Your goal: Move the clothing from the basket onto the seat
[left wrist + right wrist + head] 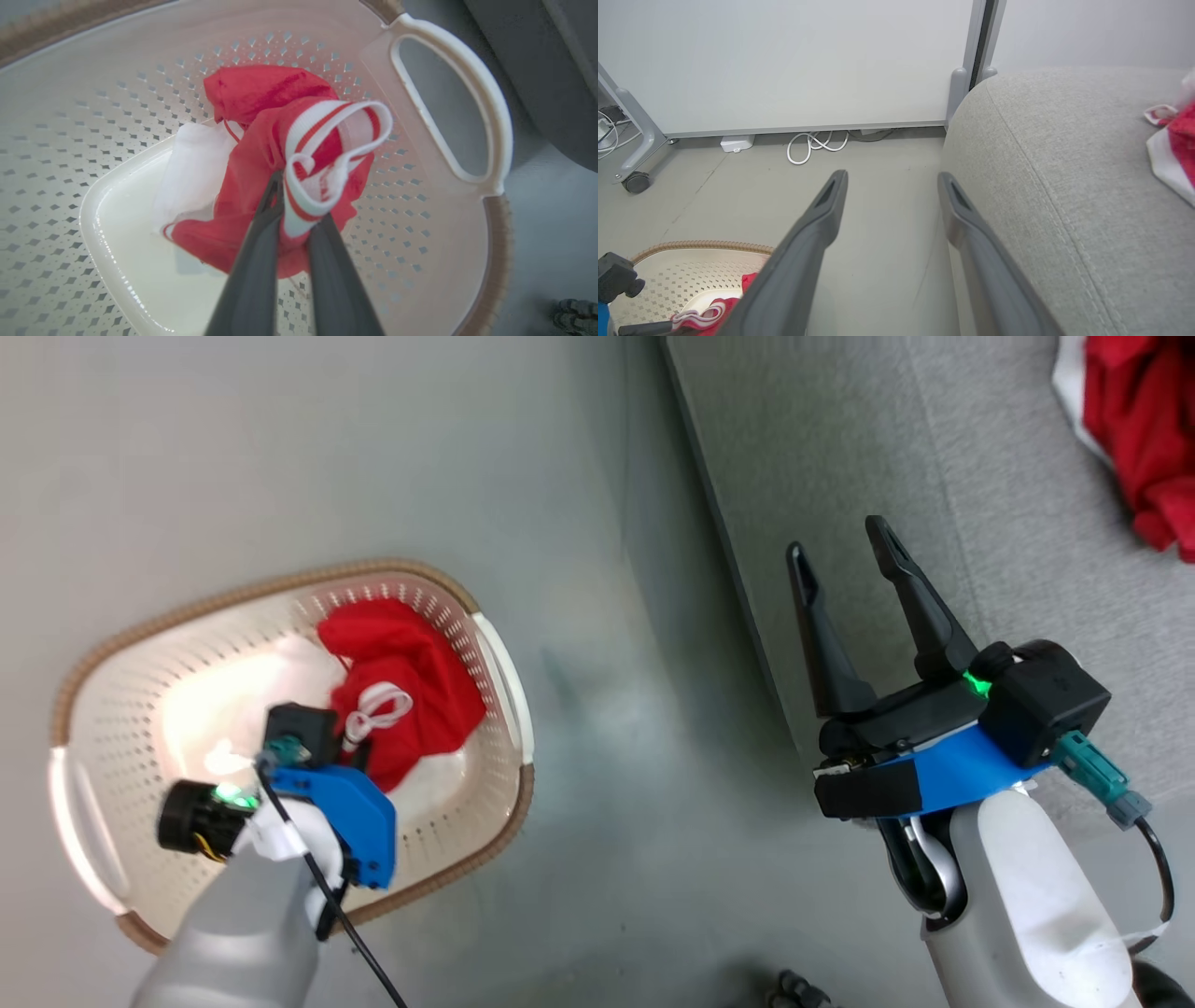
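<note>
Pinching the crumpled red garment (261, 93) by its white-striped waistband (303, 135) with my left gripper (292, 205), inside the cream perforated plastic basket (448, 242); my right gripper (892, 177) is hanging spread, empty. Grasp is happening; next I'm needing a clean lift toward the grey fabric sofa (1064, 163).

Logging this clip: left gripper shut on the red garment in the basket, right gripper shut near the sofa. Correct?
No: the right gripper is open, jaws apart, per the right wrist view. The left gripper is shut on the red garment in the basket.

No readable txt, logos or nos. anywhere: none on basket (121, 709), clothing (411, 663) or seat (934, 476).
</note>
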You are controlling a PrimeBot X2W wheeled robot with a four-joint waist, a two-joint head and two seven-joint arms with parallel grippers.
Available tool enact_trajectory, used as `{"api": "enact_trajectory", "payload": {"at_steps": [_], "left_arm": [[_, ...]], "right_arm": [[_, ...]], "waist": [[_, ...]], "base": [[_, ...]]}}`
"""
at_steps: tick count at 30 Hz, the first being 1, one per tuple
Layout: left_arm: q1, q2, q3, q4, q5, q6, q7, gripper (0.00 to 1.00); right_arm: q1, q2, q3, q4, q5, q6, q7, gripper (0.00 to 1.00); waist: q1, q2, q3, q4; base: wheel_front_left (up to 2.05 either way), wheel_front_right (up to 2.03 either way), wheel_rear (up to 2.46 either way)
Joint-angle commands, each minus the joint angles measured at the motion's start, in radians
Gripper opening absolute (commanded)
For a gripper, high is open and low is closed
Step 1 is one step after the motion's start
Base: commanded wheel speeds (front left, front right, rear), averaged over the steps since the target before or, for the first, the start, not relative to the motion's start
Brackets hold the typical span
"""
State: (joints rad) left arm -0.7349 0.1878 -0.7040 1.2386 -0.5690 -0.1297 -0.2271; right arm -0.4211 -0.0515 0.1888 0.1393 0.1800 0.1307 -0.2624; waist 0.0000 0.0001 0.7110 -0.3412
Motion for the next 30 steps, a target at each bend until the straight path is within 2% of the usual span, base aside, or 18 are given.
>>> {"api": "enact_trajectory", "payload": {"at_steps": [1, 8, 16, 30], "left_arm": [[0.016, -0.010, -0.006, -0.005, -0.009, -0.001, -0.008, 0.00], [0.100, -0.062, -0.024, -0.033, -0.043, -0.001, -0.029, 0.00], [0.178, -0.079, -0.067, -0.127, -0.049, -0.001, -0.039, 0.00], [0.196, -0.112, -0.064, -0.337, -0.031, -0.001, -0.039, 0.00]], "right_arm": [[0.014, 0.002, -0.010, 0.007, 0.006, 0.000, -0.004, 1.00], [0.060, 0.001, -0.013, 0.058, -0.009, 0.000, -0.003, 1.00], [0.130, 0.001, -0.019, 0.099, -0.015, 0.000, 0.026, 1.00], [0.237, 0.001, -0.008, 0.090, -0.010, 0.000, 0.092, 1.00]], "waist": [[0.0000, -0.0001, -0.077, 0.026], [0.0000, -0.0001, -0.258, 0.091], [0.0000, -0.0001, -0.450, 0.173], [0.0000, -0.0001, -0.615, 0.270]], "base": [[0.00, 0.00, 0.00], [0.00, 0.00, 0.00], [0.00, 0.00, 0.00], [0.00, 0.00, 0.00]]}}
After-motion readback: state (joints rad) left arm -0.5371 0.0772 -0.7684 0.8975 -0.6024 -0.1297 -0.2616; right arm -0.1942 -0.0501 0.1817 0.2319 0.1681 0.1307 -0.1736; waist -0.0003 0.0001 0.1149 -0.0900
